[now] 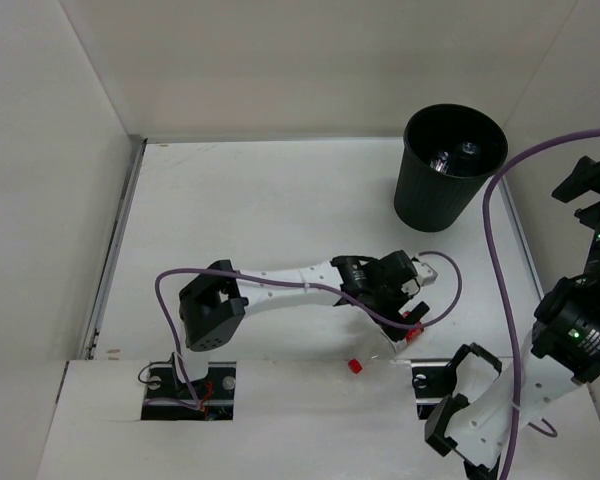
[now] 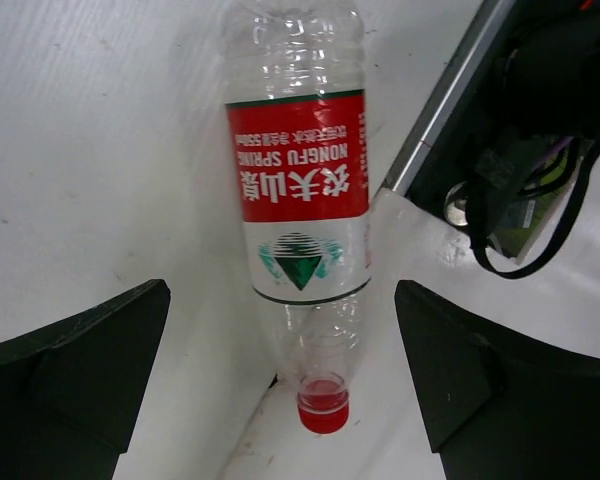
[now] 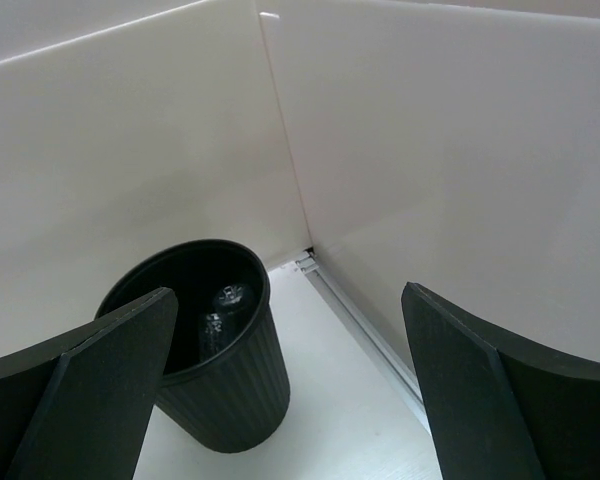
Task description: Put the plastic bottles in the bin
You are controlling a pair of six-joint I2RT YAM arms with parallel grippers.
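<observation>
The red-capped Nongfu Spring bottle [image 2: 297,200] lies on the table [image 1: 260,200], well apart from the black bin [image 1: 435,195], between the wide-spread fingers of the left claw [image 2: 282,310] and untouched by them. The right claw [image 3: 288,295], also wide and empty, hangs near the bin, which holds clear bottles [image 1: 450,158].

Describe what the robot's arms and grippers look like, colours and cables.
The left arm and right arm have white links with blocky black joints, each trailing a loose purple cable. A small green light shows on the right arm. The left gripper and right gripper have broad, matte black, wedge-shaped fingers.
</observation>
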